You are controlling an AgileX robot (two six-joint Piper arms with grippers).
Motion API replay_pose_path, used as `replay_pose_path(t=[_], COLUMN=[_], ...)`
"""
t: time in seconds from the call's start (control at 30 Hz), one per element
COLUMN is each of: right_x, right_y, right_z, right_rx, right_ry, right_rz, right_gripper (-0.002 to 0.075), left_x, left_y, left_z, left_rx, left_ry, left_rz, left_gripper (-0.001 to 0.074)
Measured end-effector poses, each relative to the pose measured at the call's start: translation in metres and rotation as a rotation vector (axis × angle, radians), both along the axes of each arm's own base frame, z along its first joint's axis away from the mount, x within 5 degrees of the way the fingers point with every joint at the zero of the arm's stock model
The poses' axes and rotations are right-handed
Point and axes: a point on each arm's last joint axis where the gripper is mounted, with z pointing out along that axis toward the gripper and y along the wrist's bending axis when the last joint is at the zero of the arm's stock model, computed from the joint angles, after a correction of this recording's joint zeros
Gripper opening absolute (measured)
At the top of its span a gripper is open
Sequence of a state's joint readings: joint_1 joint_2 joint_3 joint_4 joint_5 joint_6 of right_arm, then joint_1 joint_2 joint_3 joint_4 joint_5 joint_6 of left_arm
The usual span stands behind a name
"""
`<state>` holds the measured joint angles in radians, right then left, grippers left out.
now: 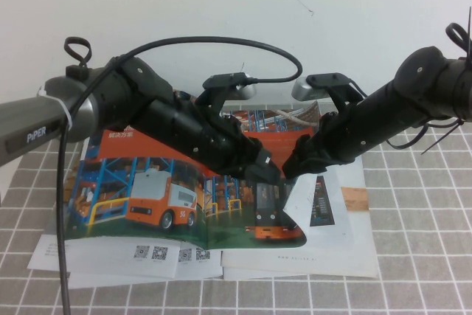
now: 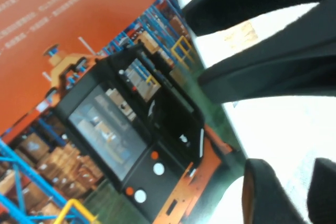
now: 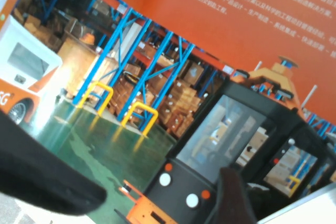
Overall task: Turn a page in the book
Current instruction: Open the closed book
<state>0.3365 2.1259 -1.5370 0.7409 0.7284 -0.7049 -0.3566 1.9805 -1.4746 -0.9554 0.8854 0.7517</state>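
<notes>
The book (image 1: pixel 147 182) lies open on the checked cloth, and its left sheet shows an orange-and-white vehicle. The page (image 1: pixel 276 215) with the black-and-orange forklift is curled up at its outer edge. It fills the left wrist view (image 2: pixel 105 129) and the right wrist view (image 3: pixel 157 103). My right gripper (image 1: pixel 290 169) is at that raised edge, almost fully open, with one finger (image 3: pixel 236 198) on the printed side and the other hidden. My left gripper (image 1: pixel 267 172) is right beside it over the forklift picture. It is open and empty (image 2: pixel 294 198).
White booklets (image 1: pixel 295 263) lie under the book and stick out at the front and right. The sheet below the lifted page (image 1: pixel 324 201) shows a dark device on white. The grid-patterned cloth (image 1: pixel 413 256) covers the table, and a white wall stands behind.
</notes>
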Motion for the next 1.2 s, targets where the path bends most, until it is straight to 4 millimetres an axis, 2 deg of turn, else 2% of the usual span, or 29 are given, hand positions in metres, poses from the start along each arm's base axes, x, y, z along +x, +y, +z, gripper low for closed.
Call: replay_pose_path(t=[0.13,0.4,0.73,1.2], right_x=[0.0,0.0,0.0,0.0], right_y=[0.0,0.0,0.0,0.001], right_z=[0.0,0.0,0.0,0.001], right_rx=[0.0,-0.001,-0.004,0.007], right_ry=[0.0,-0.003,-0.011,-0.016], right_rz=[0.0,0.007,0.021,0.022], right_gripper=[0.0409,0.0409,0.0409,0.0409], left_x=[-0.003,-0.001,0.009,0.007], left_y=[-0.008,-0.019,-0.017,-0.019], left_z=[-0.006,-0.03,-0.032,-0.04], left_rx=[0.003,0.022,0.031,0.028], left_ry=[0.016,0.074,0.005,0.049], left_rz=[-0.023,0.001,0.088,0.062], left_gripper=[0.0231,0.0246,0.0248,0.0248])
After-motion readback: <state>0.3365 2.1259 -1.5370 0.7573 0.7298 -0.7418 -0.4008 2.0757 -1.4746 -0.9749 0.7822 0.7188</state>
